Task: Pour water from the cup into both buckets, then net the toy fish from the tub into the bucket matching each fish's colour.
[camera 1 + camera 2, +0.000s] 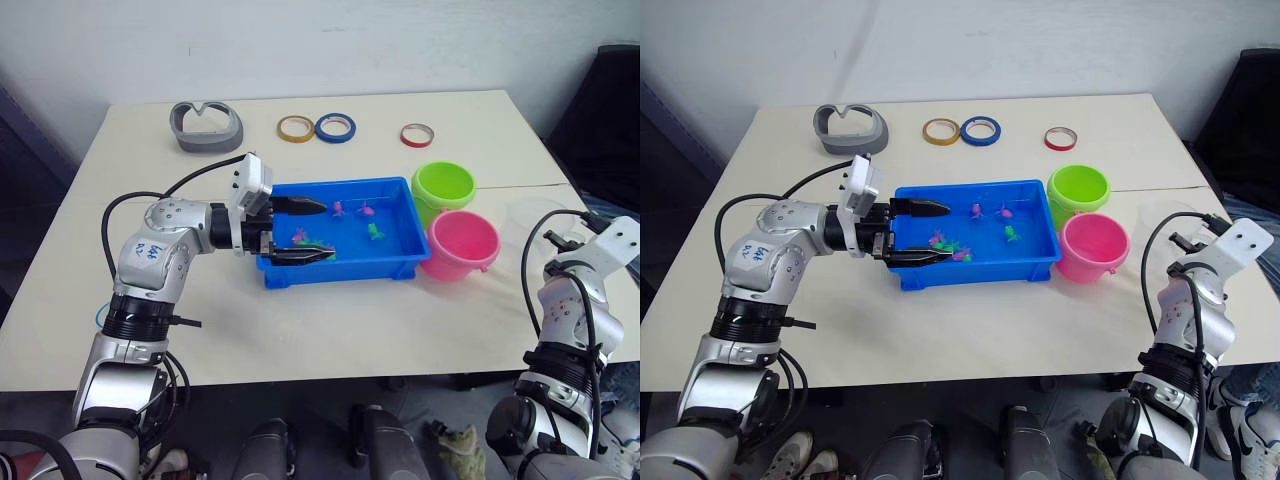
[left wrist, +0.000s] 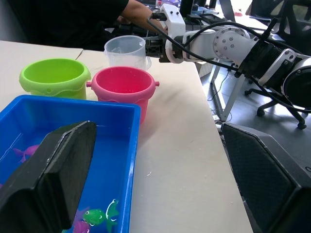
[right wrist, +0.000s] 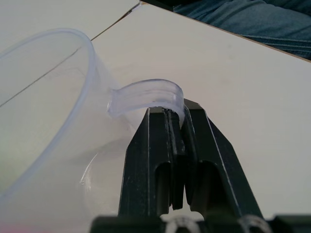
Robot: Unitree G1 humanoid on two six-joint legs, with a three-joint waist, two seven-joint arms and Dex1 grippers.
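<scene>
Between the two black fingers of the right gripper [image 3: 176, 116], the thin curved handle of the wide clear plastic cup [image 2: 126, 51] is pinched tight, the fingers closed on it. The cup is held upright at the table's right edge, just beyond the round pink plastic bucket [image 1: 460, 243], which stands touching the lime green plastic bucket [image 1: 443, 187]. Both buckets are set against the right end of the shallow bright blue rectangular tub [image 1: 395, 262]. Several tiny green and pink toy fish [image 1: 374, 231] are seen lying in the water inside the tub. At the tub's left end, the left gripper [image 1: 303, 231] is held with its fingers spread wide apart, one finger above the water and the other along the tub's near wall; nothing is gripped. Farther back on the cream table [image 1: 330, 320], three tape rings [image 1: 334, 127] and a grey curved plastic piece [image 1: 207, 127] are laid. Behind the cup, a person's dark sleeve [image 2: 73, 19] is seen.
</scene>
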